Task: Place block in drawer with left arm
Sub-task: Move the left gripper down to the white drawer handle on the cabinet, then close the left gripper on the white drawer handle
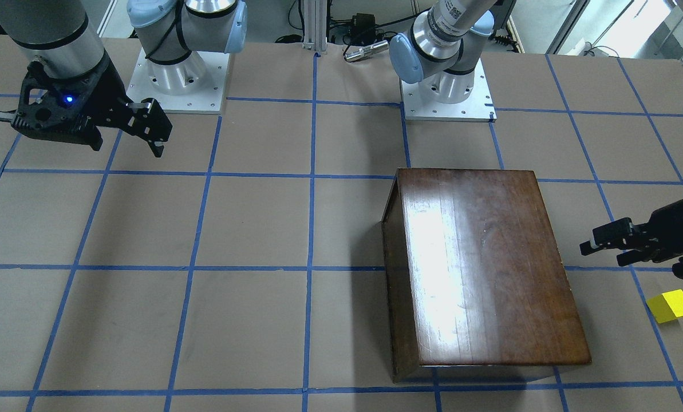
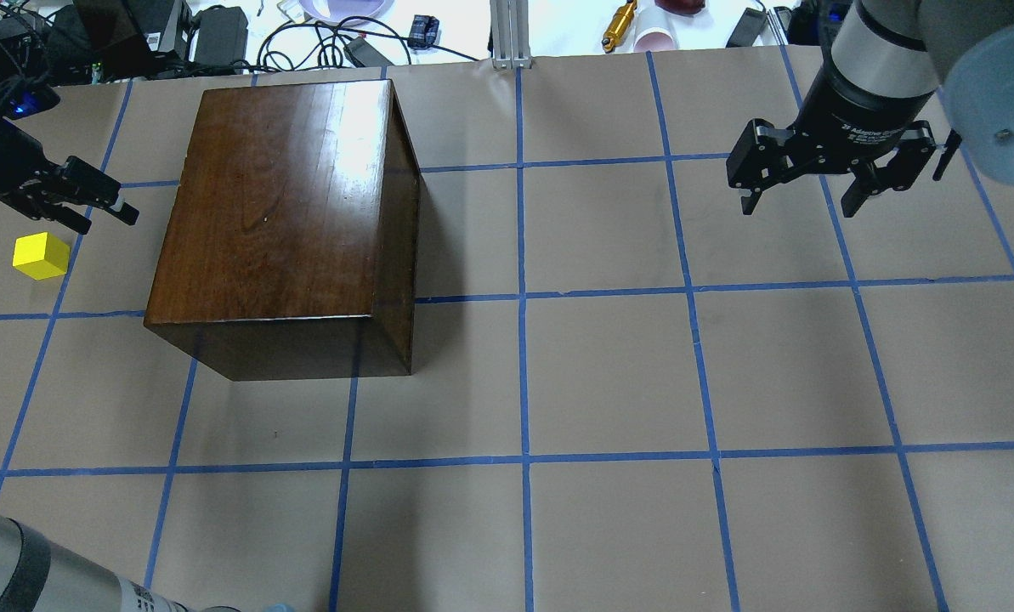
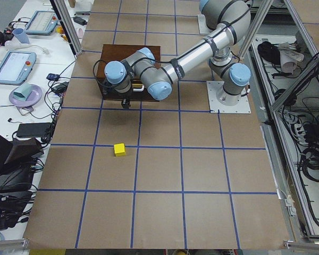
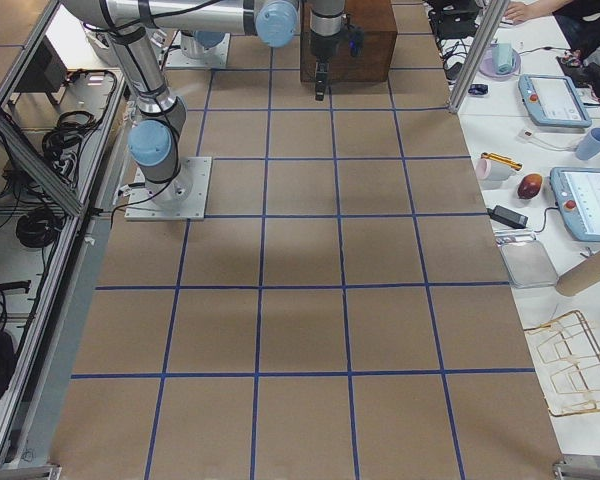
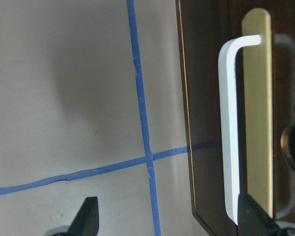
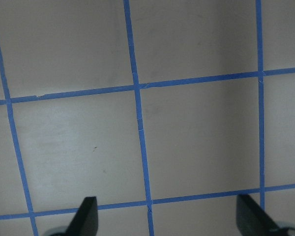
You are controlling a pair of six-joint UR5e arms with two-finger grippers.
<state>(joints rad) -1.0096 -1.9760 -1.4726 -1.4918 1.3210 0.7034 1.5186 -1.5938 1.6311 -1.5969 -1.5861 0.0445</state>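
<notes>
The yellow block (image 2: 41,255) lies on the table left of the dark wooden box (image 2: 286,212); it also shows in the front view (image 1: 670,306). My left gripper (image 2: 105,219) is open and empty. It hovers beside the box's end face, just past the block, fingers pointing mostly down at the table. The left wrist view shows that dark face (image 5: 206,98) with a pale bar handle (image 5: 231,128) and a metal knob (image 5: 294,155). The drawer looks shut; no pale tray shows. My right gripper (image 2: 800,204) is open and empty over the table's far right.
The box (image 1: 478,269) stands on brown paper with a blue tape grid. Cables, chargers and cups (image 2: 659,38) lie beyond the table's far edge. The arm bases (image 1: 178,74) stand at the robot's side.
</notes>
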